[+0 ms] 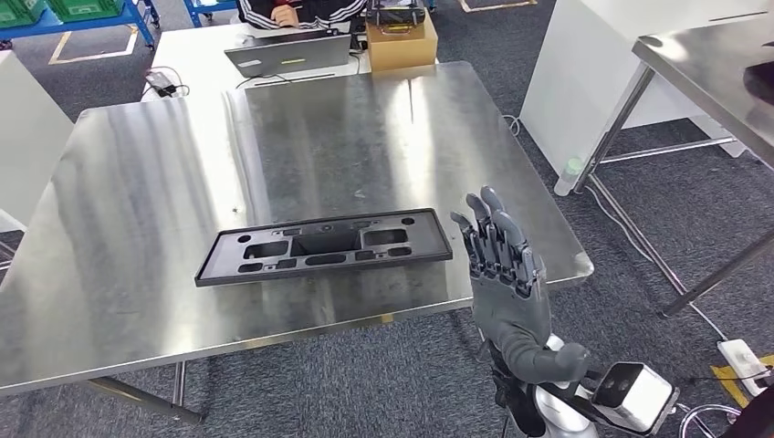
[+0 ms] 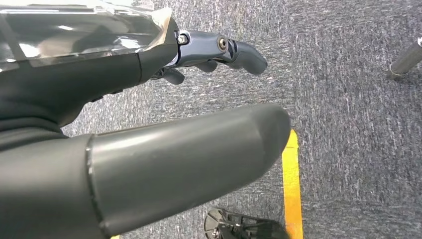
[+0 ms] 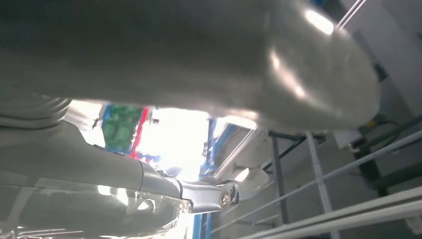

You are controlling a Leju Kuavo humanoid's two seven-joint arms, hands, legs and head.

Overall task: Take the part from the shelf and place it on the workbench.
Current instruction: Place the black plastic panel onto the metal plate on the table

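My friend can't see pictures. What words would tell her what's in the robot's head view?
A flat black plastic part with cut-out holes lies on a shiny steel workbench, and the robot's grey right hand is raised beside it, fingers straight, holding nothing. At the far end, a person sits behind a laptop next to a cardboard box.

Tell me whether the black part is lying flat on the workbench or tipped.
Flat. The part lies on the workbench, near its front edge; the right hand is beside it, not touching.
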